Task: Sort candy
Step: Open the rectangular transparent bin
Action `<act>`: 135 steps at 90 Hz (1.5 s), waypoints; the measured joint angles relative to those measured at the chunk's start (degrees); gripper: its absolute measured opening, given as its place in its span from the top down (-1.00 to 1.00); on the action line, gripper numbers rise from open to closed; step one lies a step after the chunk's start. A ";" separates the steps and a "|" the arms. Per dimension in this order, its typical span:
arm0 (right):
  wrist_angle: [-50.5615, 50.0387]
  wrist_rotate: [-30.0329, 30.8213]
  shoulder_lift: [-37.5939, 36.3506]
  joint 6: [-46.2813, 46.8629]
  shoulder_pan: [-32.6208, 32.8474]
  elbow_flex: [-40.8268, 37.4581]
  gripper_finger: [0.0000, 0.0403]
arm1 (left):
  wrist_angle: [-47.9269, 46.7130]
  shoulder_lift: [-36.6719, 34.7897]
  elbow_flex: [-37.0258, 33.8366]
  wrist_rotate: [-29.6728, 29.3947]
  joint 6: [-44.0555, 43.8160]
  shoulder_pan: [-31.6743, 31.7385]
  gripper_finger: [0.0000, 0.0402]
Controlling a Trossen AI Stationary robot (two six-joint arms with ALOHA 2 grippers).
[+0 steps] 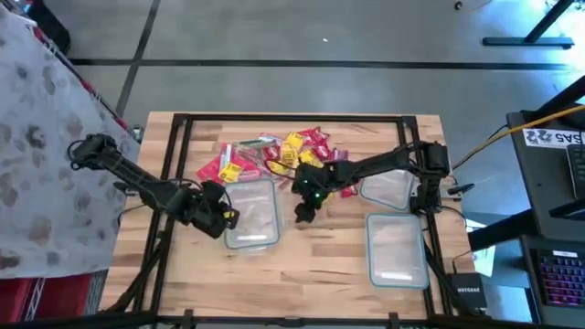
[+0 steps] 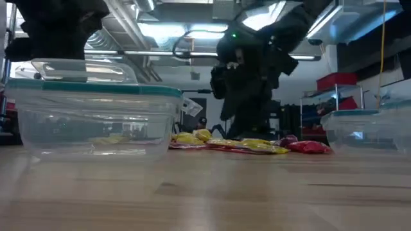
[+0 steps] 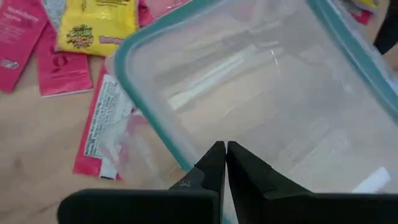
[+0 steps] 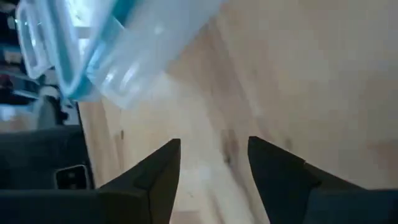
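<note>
The table (image 1: 302, 265) is pale butcher-block wood with a dark frame lying on it, and its near strip is bare. Three clear containers with teal rims sit on it: one near the front right corner (image 1: 397, 249), one toward the right edge (image 1: 388, 188), and one left of the middle (image 1: 251, 212). The left end effector (image 1: 222, 217) rests at that third container's left rim, its fingers (image 3: 214, 165) pressed together with nothing visibly between them. The right end effector (image 1: 303, 213) hangs above bare wood near the middle of the table, just right of that container, fingers (image 4: 163, 163) spread and empty. Behind both, toward the far edge, the candy (image 1: 274, 153) lies in a loose heap of red, pink and yellow packets, too overlapped to count. Beyond the table is grey floor, a patterned cloth at the left, and a desk with a keyboard at the right.
</note>
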 joint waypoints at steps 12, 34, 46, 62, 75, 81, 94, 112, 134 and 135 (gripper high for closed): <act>2.28 -2.14 -0.02 1.60 -0.54 -0.64 0.10 | 0.23 1.34 -0.02 0.00 1.12 0.89 1.00; 4.62 -6.60 -0.02 1.38 -0.92 -0.75 -0.22 | 10.82 6.76 -0.02 1.72 2.85 0.96 1.00; 8.41 -4.23 0.19 2.39 0.08 -0.75 -0.36 | 16.17 11.28 -0.01 2.19 4.66 0.98 1.00; 14.55 0.33 0.70 2.81 0.80 -0.73 -0.40 | 18.67 14.80 0.32 5.49 8.32 0.80 1.00; 19.83 -0.56 0.68 5.57 0.64 -0.73 -0.39 | 19.73 14.49 0.24 6.90 5.97 -0.64 1.00; 22.48 -0.53 0.66 7.13 0.67 -0.73 -0.39 | 19.56 14.46 0.20 7.39 5.89 -1.00 1.00; 25.44 1.03 0.66 9.46 2.54 -0.57 -0.39 | 19.47 14.46 0.17 7.79 5.73 -1.26 1.00; 26.19 3.71 0.66 11.96 6.34 -0.55 -0.39 | 19.29 14.46 0.15 7.89 5.63 -1.40 1.00; 25.96 4.46 0.66 13.43 8.29 -0.51 -0.39 | 19.25 14.50 0.11 7.77 7.44 -1.40 1.00; 25.94 4.54 0.65 13.54 8.29 -0.51 -0.39 | 19.25 14.50 0.11 7.76 7.44 -1.40 1.00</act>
